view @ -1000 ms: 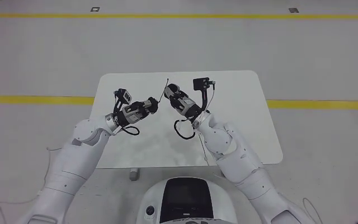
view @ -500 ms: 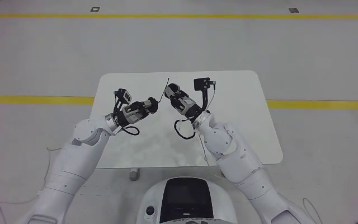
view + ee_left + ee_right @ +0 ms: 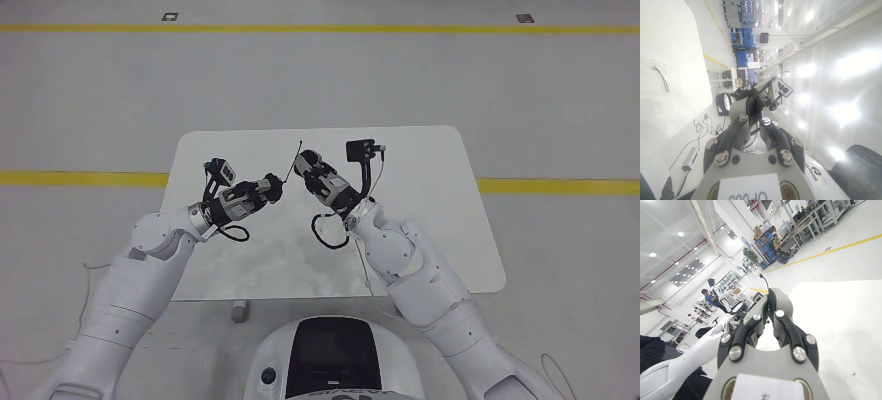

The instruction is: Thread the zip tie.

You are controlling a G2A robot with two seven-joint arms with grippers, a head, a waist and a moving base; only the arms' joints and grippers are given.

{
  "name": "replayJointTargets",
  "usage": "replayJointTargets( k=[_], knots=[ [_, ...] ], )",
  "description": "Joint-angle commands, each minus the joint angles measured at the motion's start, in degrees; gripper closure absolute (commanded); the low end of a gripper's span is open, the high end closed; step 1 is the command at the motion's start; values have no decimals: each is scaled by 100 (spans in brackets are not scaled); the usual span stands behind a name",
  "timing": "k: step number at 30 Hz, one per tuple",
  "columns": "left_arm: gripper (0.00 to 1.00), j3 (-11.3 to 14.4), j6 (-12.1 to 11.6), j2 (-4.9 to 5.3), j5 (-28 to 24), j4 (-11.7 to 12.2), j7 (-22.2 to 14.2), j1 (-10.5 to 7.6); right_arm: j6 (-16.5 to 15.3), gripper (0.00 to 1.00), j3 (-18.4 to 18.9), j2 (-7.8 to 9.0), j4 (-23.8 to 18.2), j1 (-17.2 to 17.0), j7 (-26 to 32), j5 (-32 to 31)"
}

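Note:
A thin black zip tie (image 3: 294, 162) stands slanted above the white table (image 3: 420, 220), between my two grippers. My right gripper (image 3: 303, 160) is shut on it. In the right wrist view the strap runs between the pads, and its small head (image 3: 761, 276) sticks out past the right gripper (image 3: 769, 294). My left gripper (image 3: 276, 185) sits just beside it at the tie's lower end. In the left wrist view the left gripper (image 3: 753, 94) has its pads pressed together, with something black at their tips.
Both grippers hover over the table's far middle, a short gap apart. A black cable loop (image 3: 325, 232) hangs from the right forearm. A thin black strand (image 3: 663, 80) shows on the table surface in the left wrist view.

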Motion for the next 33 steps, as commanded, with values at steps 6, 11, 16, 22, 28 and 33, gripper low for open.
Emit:
replayJointTargets(
  k=[6, 11, 16, 22, 28, 33],
  knots=[
    [100, 0, 0, 0, 0, 0, 0, 0, -11, 100, 12, 3, -12, -15, 9, -7],
    [100, 0, 0, 0, 0, 0, 0, 0, -34, 100, 15, 8, -18, -18, 55, -38],
    [100, 0, 0, 0, 0, 0, 0, 0, -31, 100, 26, 17, -24, -35, 112, -77],
    [100, 0, 0, 0, 0, 0, 0, 0, -31, 100, 28, 26, -20, -40, 188, -115],
    [100, 0, 0, 0, 0, 0, 0, 0, 5, 100, 9, 24, -8, -47, 166, -162],
    [100, 0, 0, 0, 0, 0, 0, 0, -8, 100, -4, 21, 11, -40, 197, -113]
  ],
)
